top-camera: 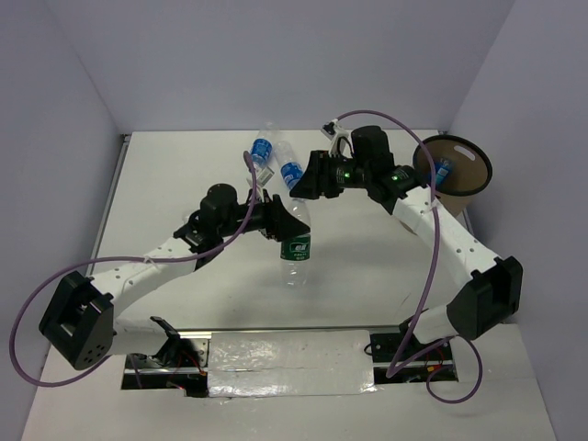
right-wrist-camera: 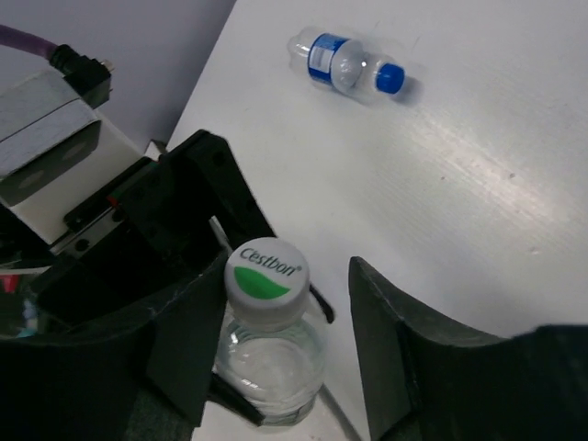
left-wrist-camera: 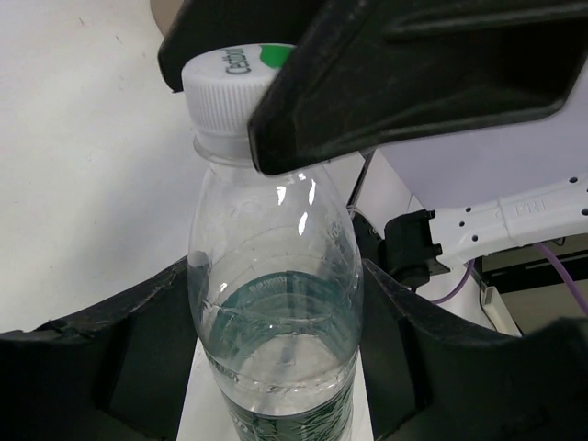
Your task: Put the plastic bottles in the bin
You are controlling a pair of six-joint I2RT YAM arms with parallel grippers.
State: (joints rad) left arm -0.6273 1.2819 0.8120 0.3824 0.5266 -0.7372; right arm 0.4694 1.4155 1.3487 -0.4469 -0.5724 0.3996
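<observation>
My left gripper (top-camera: 278, 223) is shut on the dark-green-label bottle (top-camera: 296, 246) and holds it upright at the table's middle. In the left wrist view the bottle (left-wrist-camera: 276, 303) sits between both fingers. My right gripper (top-camera: 308, 184) is open around its white cap (right-wrist-camera: 266, 271). One finger (right-wrist-camera: 184, 340) is against the cap and the other (right-wrist-camera: 404, 358) stands apart. Two blue-label bottles (top-camera: 262, 152) (top-camera: 292, 175) lie behind the grippers; one shows in the right wrist view (right-wrist-camera: 344, 62). The tan bin (top-camera: 459, 195) stands at the far right with a blue-label bottle (top-camera: 443, 171) inside.
White walls close in the table at the back and both sides. The right arm's forearm (top-camera: 441, 225) runs just in front of the bin. A purple cable (top-camera: 367, 118) loops above the right wrist.
</observation>
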